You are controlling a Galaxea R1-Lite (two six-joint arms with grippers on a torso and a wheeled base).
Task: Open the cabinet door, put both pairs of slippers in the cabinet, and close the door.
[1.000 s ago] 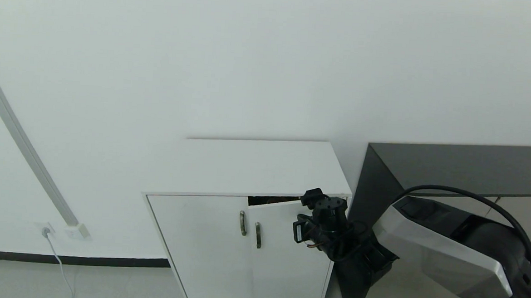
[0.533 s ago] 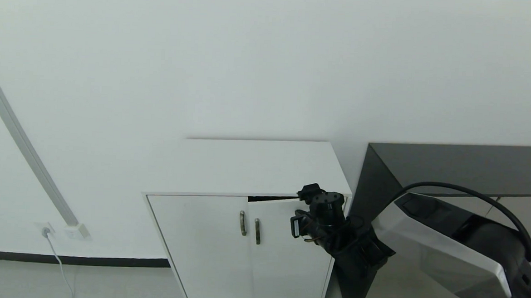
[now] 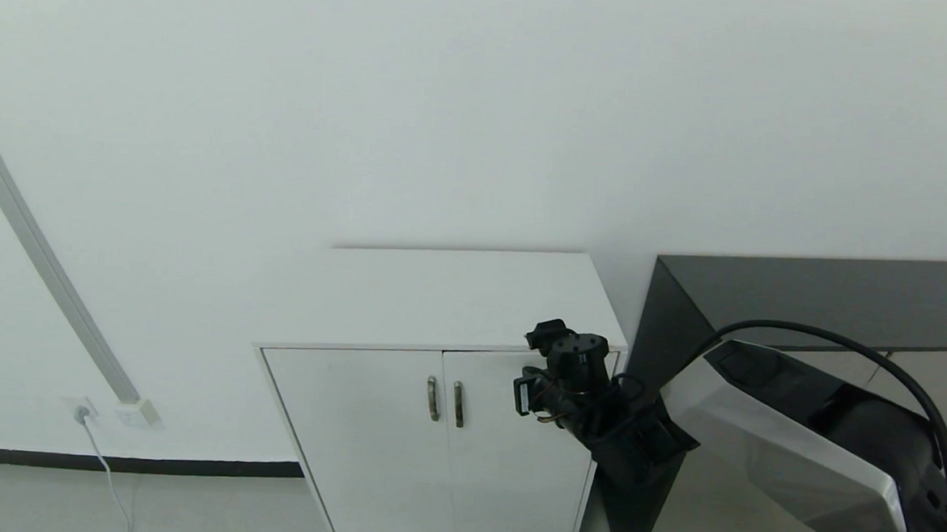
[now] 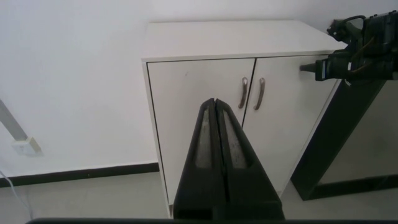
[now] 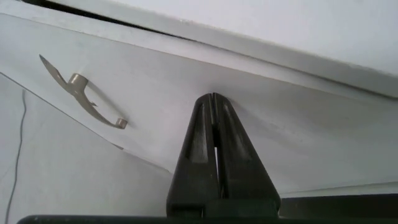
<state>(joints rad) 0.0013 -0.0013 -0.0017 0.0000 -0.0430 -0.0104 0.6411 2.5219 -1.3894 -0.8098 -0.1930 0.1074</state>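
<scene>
Where the right pincer (image 5: 214,98) meets the cabinet (image 3: 456,297), you will find its two fingers shut flat together with nothing between them. The tips are pressed against the white face of the right-hand door (image 3: 512,463), just below the top board (image 5: 292,37). From the head view, that door sits flush with the left-hand door (image 3: 351,438) and both read as closed. The right wrist view shows a thin dark seam between the door's upper edge and the top board, away from the pincer. A curved metal handle (image 5: 84,99) is fixed on the door face to one side of the right pincer, toward the cabinet's middle, and apart from the fingertips. The pincer's contact point is on the outer upper part of the door, near the hinge side. Your left pincer (image 4: 214,104) is likewise closed and empty. It is held well back from the cabinet front and touches nothing. Its tips point at the upper inner part of the left-hand door, with the two handles (image 4: 252,93) beyond and to the right of them. A dark unit (image 3: 764,289) stands against the cabinet's side, just beside the right arm. A wall socket (image 3: 81,414) with a cable sits low on the wall, well apart from both pincers.
</scene>
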